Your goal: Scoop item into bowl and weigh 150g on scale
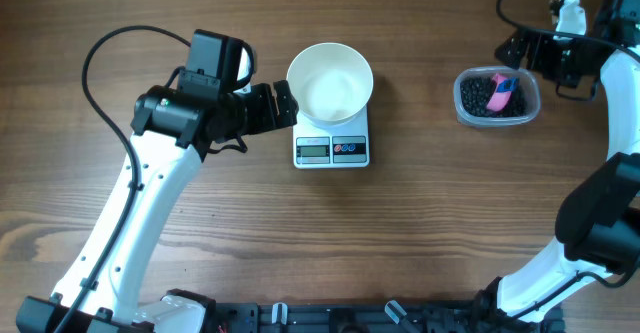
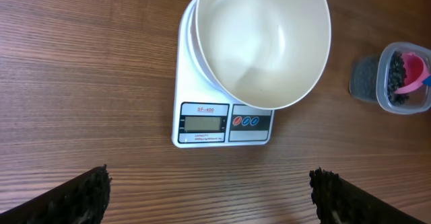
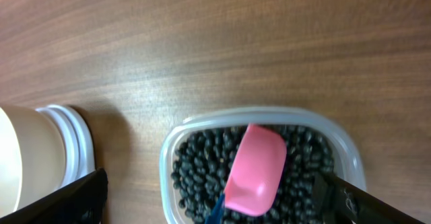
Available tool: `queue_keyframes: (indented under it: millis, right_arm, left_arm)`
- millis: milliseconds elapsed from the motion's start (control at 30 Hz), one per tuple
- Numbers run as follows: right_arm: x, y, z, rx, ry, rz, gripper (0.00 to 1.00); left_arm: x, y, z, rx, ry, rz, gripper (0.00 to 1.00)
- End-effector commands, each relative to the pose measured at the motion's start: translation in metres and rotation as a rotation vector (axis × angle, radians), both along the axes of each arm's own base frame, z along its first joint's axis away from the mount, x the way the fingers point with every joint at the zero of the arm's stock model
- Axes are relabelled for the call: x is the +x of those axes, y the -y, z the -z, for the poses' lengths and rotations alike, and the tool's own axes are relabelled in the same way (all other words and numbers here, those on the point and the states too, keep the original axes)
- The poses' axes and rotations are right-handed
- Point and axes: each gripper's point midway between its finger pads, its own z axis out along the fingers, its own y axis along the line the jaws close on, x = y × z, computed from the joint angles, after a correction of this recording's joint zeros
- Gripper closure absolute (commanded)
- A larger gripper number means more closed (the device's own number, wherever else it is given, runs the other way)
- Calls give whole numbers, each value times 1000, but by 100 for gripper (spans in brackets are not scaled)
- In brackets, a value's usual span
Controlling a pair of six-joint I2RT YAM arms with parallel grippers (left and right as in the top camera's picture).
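The white bowl [image 1: 330,81] stands on the scale [image 1: 332,150], and its inside shows only white. My left gripper [image 1: 287,105] is open just left of the bowl; in the left wrist view its fingertips [image 2: 81,197] frame bare table in front of the scale [image 2: 202,123] and bowl [image 2: 262,35]. Black beans, the item [image 3: 195,173], fill a clear tub [image 3: 165,163]. A pink scoop [image 3: 256,170] with a blue handle lies on them. My right gripper [image 3: 219,200] is open, its jaws in the air above and behind the scoop without touching it.
The clear tub [image 1: 496,96] sits to the right of the scale, with my right gripper [image 1: 535,58] just behind it. Black cables loop over the table at the far left and top right. Bare wooden table lies in front of the scale.
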Motion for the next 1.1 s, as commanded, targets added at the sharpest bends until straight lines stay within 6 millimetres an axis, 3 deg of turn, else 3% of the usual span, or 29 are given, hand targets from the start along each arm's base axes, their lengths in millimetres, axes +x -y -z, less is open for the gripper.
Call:
queue_keyframes:
  millis: [0, 167, 300, 467, 600, 767, 1067]
  right_arm:
    - [2, 0, 4, -1, -14, -2, 0]
    - [15, 4, -2, -20, 44, -2, 0]
    - [21, 6, -5, -31, 75, -2, 0]
    - [21, 6, -5, -31, 75, -2, 0]
    - [21, 6, -5, -31, 75, -2, 0]
    - [21, 6, -5, -31, 75, -2, 0]
    - [21, 6, -5, -31, 75, -2, 0]
  left_arm:
    - [-4, 12, 2, 38, 22, 86, 0]
    - [-18, 42, 6, 42, 13, 186, 0]
    - [-43, 82, 17, 74, 7, 366, 4]
    - [-89, 135, 74, 161, -144, 572, 0]
    - [-116, 156, 113, 281, -157, 843, 0]
    - [-82, 144, 127, 516, -26, 783, 0]
    - [-70, 158, 149, 571, 51, 994, 0]
